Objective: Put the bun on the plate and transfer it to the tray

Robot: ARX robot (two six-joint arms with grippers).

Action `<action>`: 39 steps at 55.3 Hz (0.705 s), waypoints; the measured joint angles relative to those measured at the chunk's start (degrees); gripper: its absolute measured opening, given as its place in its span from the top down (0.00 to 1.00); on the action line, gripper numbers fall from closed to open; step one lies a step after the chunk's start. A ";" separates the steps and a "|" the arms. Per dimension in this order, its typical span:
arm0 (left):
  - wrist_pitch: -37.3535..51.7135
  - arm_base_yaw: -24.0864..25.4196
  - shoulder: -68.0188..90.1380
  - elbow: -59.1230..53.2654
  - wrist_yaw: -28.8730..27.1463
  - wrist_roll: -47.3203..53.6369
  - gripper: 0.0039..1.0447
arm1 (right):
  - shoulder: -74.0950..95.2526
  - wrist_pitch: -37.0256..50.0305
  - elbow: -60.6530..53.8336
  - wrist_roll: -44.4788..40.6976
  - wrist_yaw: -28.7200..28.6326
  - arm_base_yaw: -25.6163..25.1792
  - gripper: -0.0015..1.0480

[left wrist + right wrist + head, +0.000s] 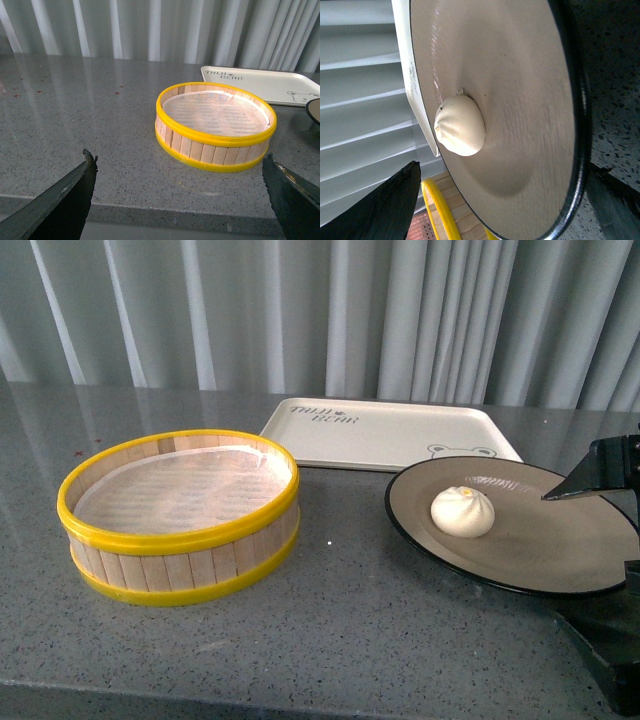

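Bun [462,511] sits on plate [425,540], a bit left of its centre, pleats up. Plate is on the bench [330,640] at right, and its far rim seems to overlap the near right corner of the tray [390,430]. Right tool [585,560] is at the plate's right edge, spread wide, one finger above the plate's inside and one lower by the rim; can't tell if either touches. Yellow-rimmed steamer basket [180,515] stands left, well apart from the plate. Left tool [180,165] is spread, gripping nothing, on the basket's near side.
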 joint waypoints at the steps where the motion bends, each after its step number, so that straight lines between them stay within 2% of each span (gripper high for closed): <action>1: 0.00 0.00 0.00 0.00 0.00 0.00 0.06 | 0.22 0.13 0.15 0.00 -0.07 -0.09 0.08; 23: 0.00 0.00 0.00 0.00 0.00 0.00 0.06 | 4.28 1.62 2.78 -0.04 -1.62 -0.94 0.10; 28: 0.00 0.00 0.00 0.00 0.00 0.00 0.06 | 5.14 2.54 2.99 0.26 -1.97 -0.37 0.29; 34: 0.00 0.00 0.00 0.00 0.00 0.00 0.06 | 5.95 4.66 2.91 0.87 -2.23 -0.09 0.44; 39: 0.00 0.00 0.00 0.00 0.00 0.00 0.06 | 7.30 7.50 1.77 2.12 -2.86 -0.07 0.63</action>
